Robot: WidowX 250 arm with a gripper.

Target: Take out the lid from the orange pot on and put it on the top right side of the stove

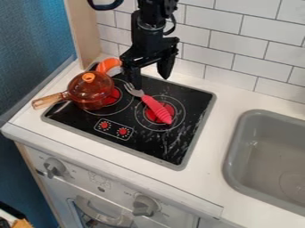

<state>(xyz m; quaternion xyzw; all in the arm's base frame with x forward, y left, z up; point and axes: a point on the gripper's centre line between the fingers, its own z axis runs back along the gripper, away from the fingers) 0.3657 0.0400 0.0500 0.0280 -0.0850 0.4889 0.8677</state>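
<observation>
from here, the pincer (149,81) hangs spread over the stove (146,149); the lid (89,86), on its orange pot (90,104), lies toward nine o'clock.

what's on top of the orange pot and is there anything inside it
The lid is on top, its orange knob up. It covers the inside of the pot, so I can't tell what's in there.

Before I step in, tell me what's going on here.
A robot arm's gripper hangs open over the back of the stove, with nothing between its fingers. The orange pot sits at the stove's left with its lid on, so the lid hasn't been taken off. A red-handled fork lies across the right burner.
</observation>
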